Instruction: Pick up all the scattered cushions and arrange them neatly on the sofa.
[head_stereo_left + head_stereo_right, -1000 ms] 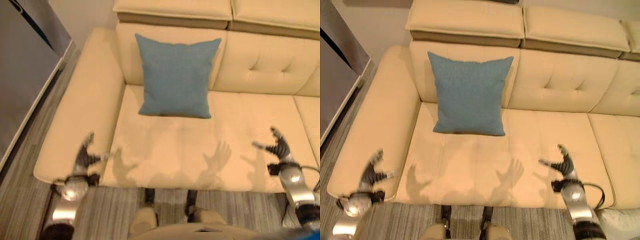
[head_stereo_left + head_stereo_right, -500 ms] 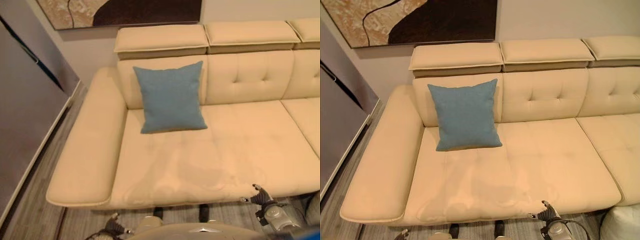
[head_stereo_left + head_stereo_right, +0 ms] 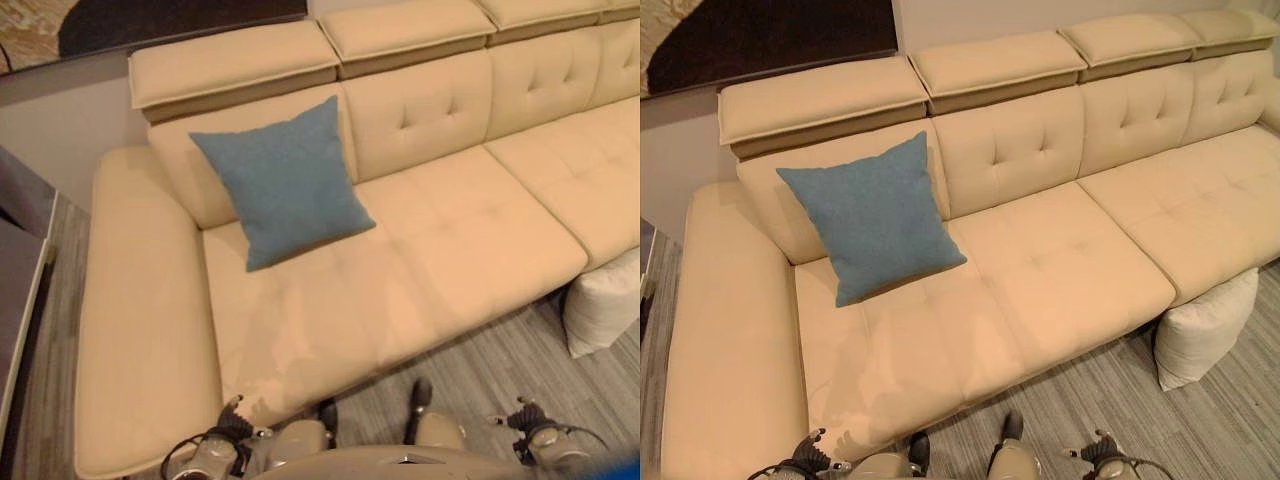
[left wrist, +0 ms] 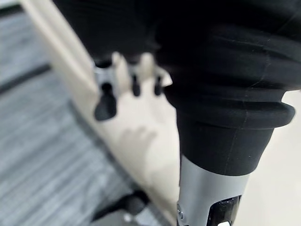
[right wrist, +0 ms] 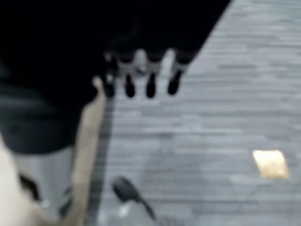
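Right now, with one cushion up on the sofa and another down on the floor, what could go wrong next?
The white cushion sits on the floor tight against the sofa front, so the right hand may struggle to get its fingers round it. It looks bulky, so a one-handed hold might slip. Setting it down carelessly could knock the blue cushion, which leans tilted against the backrest. Both hands, the left hand included, hang low and empty.
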Motion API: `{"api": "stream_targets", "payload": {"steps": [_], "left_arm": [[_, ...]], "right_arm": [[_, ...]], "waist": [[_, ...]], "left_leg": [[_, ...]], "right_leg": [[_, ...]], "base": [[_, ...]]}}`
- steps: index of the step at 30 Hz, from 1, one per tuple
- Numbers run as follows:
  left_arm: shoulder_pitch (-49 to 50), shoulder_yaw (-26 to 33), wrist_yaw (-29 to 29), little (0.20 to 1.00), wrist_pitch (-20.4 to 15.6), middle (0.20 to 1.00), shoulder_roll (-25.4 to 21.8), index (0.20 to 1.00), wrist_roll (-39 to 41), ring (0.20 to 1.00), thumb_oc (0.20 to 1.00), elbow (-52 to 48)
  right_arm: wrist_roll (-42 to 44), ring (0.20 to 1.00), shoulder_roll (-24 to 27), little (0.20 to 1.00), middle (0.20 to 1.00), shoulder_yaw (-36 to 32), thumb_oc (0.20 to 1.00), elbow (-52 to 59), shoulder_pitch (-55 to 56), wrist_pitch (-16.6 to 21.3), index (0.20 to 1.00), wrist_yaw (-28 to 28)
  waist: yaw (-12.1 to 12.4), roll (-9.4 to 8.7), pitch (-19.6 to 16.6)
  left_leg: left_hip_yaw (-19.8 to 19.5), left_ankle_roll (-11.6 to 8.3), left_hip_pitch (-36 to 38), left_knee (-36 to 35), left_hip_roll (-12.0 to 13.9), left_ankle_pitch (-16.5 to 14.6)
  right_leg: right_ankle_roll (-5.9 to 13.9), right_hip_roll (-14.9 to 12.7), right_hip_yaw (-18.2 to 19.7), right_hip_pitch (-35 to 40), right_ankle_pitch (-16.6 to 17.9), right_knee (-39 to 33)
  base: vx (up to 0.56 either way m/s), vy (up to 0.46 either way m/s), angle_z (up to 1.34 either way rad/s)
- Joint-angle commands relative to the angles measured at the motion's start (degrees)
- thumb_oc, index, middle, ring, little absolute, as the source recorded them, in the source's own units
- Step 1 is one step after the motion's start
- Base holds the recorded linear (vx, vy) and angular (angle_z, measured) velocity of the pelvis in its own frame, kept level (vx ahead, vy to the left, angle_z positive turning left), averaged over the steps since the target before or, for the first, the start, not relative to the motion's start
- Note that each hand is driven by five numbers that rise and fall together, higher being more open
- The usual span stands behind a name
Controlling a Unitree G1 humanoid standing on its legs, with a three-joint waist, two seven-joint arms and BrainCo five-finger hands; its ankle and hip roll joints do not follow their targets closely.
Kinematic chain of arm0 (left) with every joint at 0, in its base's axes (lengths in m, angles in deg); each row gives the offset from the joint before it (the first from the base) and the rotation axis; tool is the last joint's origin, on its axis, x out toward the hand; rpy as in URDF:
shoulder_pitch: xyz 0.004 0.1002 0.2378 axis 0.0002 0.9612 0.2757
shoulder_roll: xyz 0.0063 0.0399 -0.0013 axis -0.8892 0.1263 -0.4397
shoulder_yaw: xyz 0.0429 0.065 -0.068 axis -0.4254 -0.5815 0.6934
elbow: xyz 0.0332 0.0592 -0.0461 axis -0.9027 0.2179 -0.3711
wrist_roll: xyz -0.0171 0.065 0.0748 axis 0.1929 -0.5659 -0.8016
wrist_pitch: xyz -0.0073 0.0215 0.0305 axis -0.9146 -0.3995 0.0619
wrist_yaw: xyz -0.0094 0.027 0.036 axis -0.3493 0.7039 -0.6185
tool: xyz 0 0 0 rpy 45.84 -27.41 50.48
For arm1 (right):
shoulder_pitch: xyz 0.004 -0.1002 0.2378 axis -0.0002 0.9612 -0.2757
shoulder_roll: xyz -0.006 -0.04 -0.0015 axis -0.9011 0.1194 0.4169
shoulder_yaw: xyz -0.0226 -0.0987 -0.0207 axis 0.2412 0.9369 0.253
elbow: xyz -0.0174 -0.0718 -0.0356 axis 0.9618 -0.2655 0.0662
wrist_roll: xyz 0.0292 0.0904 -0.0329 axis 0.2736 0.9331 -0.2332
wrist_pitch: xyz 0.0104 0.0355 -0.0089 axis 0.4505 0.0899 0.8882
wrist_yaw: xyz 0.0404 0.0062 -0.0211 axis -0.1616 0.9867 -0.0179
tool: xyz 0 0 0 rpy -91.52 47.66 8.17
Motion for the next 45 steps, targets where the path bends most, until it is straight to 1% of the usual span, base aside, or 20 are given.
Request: {"api": "stream_targets", "payload": {"steps": [1,4,5,10,14,16,17,18,20,21,23,25,26,29,30,31,33,36,40,45], "left_arm": [[-1.29,2.27,0.39,1.0,0.56,1.0,-0.01,1.0,-0.12,1.0,1.0,2.68],[-1.16,2.06,0.27,1.0,0.37,1.0,0.0,1.0,0.64,1.0,1.0,2.19],[-1.97,1.62,-0.3,1.0,0.18,1.0,0.4,1.0,0.94,1.0,1.0,1.69],[-5.41,-0.69,-0.89,1.0,0.0,1.0,1.46,1.0,1.86,1.0,1.0,1.12],[-6.54,-1.45,-0.73,1.0,-0.01,1.0,2.39,1.0,2.02,1.0,1.0,1.62],[-6.39,-1.43,-0.59,1.0,0.11,1.0,2.8,1.0,2.2,1.0,1.0,1.78],[-6.39,-1.43,-0.59,1.0,0.11,1.0,2.79,1.0,2.2,1.0,1.0,1.78],[-6.61,-1.73,-1.14,1.0,-0.03,1.0,3.79,1.0,2.59,1.0,1.0,1.9],[-6.72,-2.05,-1.26,1.0,-0.06,1.0,4.01,1.0,2.56,1.0,1.0,1.84],[-6.73,-2.05,-1.26,1.0,-0.06,1.0,4.03,1.0,2.56,1.0,1.0,1.85],[-7.75,-2.32,-1.49,1.0,-0.08,1.0,4.38,1.0,2.43,1.0,1.0,2.12],[-8.2,-0.93,-1.48,1.0,0.17,1.0,3.55,1.0,2.58,1.0,1.0,2.66],[-7.93,0.23,-1.31,1.0,0.73,1.0,2.78,1.0,3.28,1.0,1.0,2.95],[-5.78,1.99,-0.86,1.0,1.45,1.0,1.76,1.0,3.83,1.0,1.0,4.74],[-3.77,3.9,-0.34,1.0,1.34,1.0,1.73,1.0,5.83,1.0,1.0,5.24],[-3.77,3.9,-0.33,1.0,1.34,1.0,1.72,1.0,5.83,1.0,1.0,5.24],[-2.63,4.75,-0.13,1.0,1.41,1.0,1.56,1.0,6.63,1.0,1.0,5.49],[-2.26,5.45,-0.62,1.0,0.68,1.0,1.86,1.0,9.87,1.0,1.0,4.8],[-2.35,5.06,-0.61,1.0,0.95,1.0,1.41,1.0,9.24,1.0,1.0,5.12],[-2.28,4.25,-0.25,1.0,1.35,1.0,1.05,1.0,7.67,1.0,1.0,5.26]], "right_arm": [[-1.04,1.0,1.45,1.0,1.0,1.21,1.0,0.97,-1.24,0.91,1.0,-1.25],[-0.94,1.0,1.37,1.0,1.0,1.59,1.0,1.49,-1.44,0.87,1.0,-1.7],[-0.15,1.0,1.39,1.0,1.0,2.42,1.0,2.34,-2.67,0.92,1.0,-1.92],[1.63,1.0,2.83,1.0,1.0,2.72,1.0,2.9,-3.95,0.99,1.0,-3.26],[1.51,1.0,3.3,1.0,1.0,2.7,1.0,2.32,-4.46,1.06,1.0,-3.67],[1.2,1.0,3.5,1.0,1.0,2.86,1.0,1.85,-4.72,0.82,1.0,-3.82],[1.2,1.0,3.5,1.0,1.0,2.86,1.0,1.85,-4.72,0.82,1.0,-3.82],[1.59,1.0,3.6,1.0,1.0,3.35,1.0,1.81,-6.3,0.18,1.0,-3.75],[1.58,1.0,3.75,1.0,1.0,3.3,1.0,1.9,-6.61,0.21,1.0,-3.8],[1.58,1.0,3.77,1.0,1.0,3.31,1.0,1.91,-6.6,0.2,1.0,-3.8],[2.0,1.0,3.42,1.0,1.0,2.88,1.0,1.4,-7.67,-0.52,1.0,-3.79],[1.49,1.0,1.85,1.0,1.0,2.3,1.0,1.02,-7.13,-0.95,1.0,-3.93],[1.58,1.0,1.27,1.0,1.0,2.36,1.0,0.81,-6.63,-0.87,1.0,-4.07],[2.5,1.0,0.89,1.0,1.0,1.94,1.0,0.29,-5.72,-0.57,1.0,-3.73],[2.25,1.0,0.62,1.0,1.0,2.42,1.0,0.37,-5.94,-0.28,1.0,-3.58],[2.25,1.0,0.61,1.0,1.0,2.42,1.0,0.37,-5.95,-0.29,1.0,-3.58],[1.42,1.0,0.63,1.0,1.0,2.91,1.0,0.53,-6.33,-0.33,1.0,-3.68],[1.94,1.0,-0.48,1.0,1.0,4.37,1.0,1.68,-8.64,-0.55,1.0,-4.27],[3.49,1.0,-0.89,1.0,1.0,4.66,1.0,2.55,-8.61,-0.41,1.0,-4.39],[3.42,1.0,-1.52,1.0,1.0,5.08,1.0,2.38,-7.12,-0.45,1.0,-3.99]], "waist": [[4.88,-1.0,-1.17],[6.92,-2.1,-1.48],[6.95,-2.64,-1.42],[5.45,-1.0,1.11],[4.29,-1.46,2.11],[4.1,-1.4,1.78],[4.08,-1.41,1.75],[2.67,0.29,1.29],[1.87,0.62,1.22],[1.96,0.66,1.21],[0.09,0.79,1.58],[0.71,0.63,2.98],[1.56,0.74,3.72],[1.34,0.27,2.32],[2.04,0.08,1.23],[2.05,0.05,1.07],[2.39,-0.15,0.84],[1.14,-2.33,-0.08],[-1.1,-1.85,-1.08],[-1.88,-1.44,-1.6]], "left_leg": [[-6.88,-3.91,-3.31,1.38,-2.42,-2.03],[-4.91,-4.24,-5.24,1.17,-2.32,-0.83],[-3.97,-5.3,-7.94,1.72,-1.98,0.71],[-6.85,-8.68,-12.82,3.24,-2.1,4.37],[-14.88,-9.32,-8.9,7.08,-3.53,-0.95],[-19.63,-9.45,-6.31,9.67,-3.58,-2.25],[-19.65,-9.45,-6.34,9.65,-3.59,-2.23],[-27.49,-8.79,-1.08,8.42,-4.53,-4.84],[-27.46,-8.16,-0.31,7.13,-4.74,-6.2],[-27.38,-8.16,-0.26,7.07,-4.68,-6.21],[-25.74,-6.4,0.38,4.67,-6.63,-7.99],[-21.61,-5.23,-0.54,3.73,-6.79,-6.97],[-17.85,-4.93,-2.19,4.12,-5.6,-5.52],[-14.27,-3.63,-1.22,1.64,-4.05,-3.55],[-11.09,-3.78,-1.9,1.18,-2.6,-3.01],[-11.08,-3.77,-2.1,1.15,-2.61,-2.89],[-9.37,-4.14,-2.17,0.84,-1.82,-3.02],[-5.96,-5.52,-3.66,1.14,-0.98,-2.63],[-4.14,-6.3,-1.49,-1.66,0.35,-1.76],[-3.62,-6.81,1.09,-3.94,0.87,-0.95]], "right_leg": [[0.0,2.23,-5.63,13.2,0.56,-12.93],[-0.07,2.48,-6.59,16.25,0.78,-17.14],[0.32,3.99,-4.46,16.37,-0.35,-21.73],[-1.46,6.77,-2.63,14.09,0.76,-25.49],[-1.68,5.18,-1.4,11.11,3.56,-24.62],[-1.62,4.98,0.29,9.6,4.55,-24.03],[-1.62,4.97,0.27,9.57,4.55,-24.03],[-0.94,5.4,5.82,5.19,7.19,-22.31],[-0.6,5.17,6.54,3.82,7.97,-22.14],[-0.61,5.22,6.62,3.78,7.96,-22.1],[1.7,3.7,8.4,-0.4,13.04,-23.56],[2.69,2.89,4.83,-2.92,13.48,-25.79],[1.39,1.61,-1.46,-2.25,10.72,-22.64],[-0.48,3.31,1.55,2.18,6.11,-13.82],[-0.71,2.19,0.44,5.5,4.38,-12.47],[-0.7,2.18,0.45,5.34,4.54,-12.59],[-0.63,1.35,0.41,6.3,4.87,-13.4],[0.45,3.09,3.54,8.07,5.92,-21.99],[-0.01,5.48,5.66,10.01,6.33,-26.35],[-0.24,6.42,5.75,12.35,6.39,-28.54]], "base": [[-0.32,-0.107,-0.76],[-0.25,-0.14,-0.77],[-0.19,-0.181,-0.91],[-0.28,-0.147,-0.2],[-0.25,-0.009,-0.1],[-0.17,0.042,-0.77],[-0.35,0.166,-0.97],[-0.28,0.151,-0.82],[-0.21,0.122,-1.08],[-0.27,0.154,-1.27],[-0.43,0.209,-1.02],[-0.55,0.098,-1.72],[-0.42,-0.018,-2.38],[-0.27,-0.105,-1.93],[-0.14,-0.134,-0.96],[-0.09,-0.149,-1.02],[-0.02,-0.111,-1.28],[-0.05,-0.248,-0.41],[0.04,-0.16,-0.54],[0.06,-0.085,-0.18]]}}
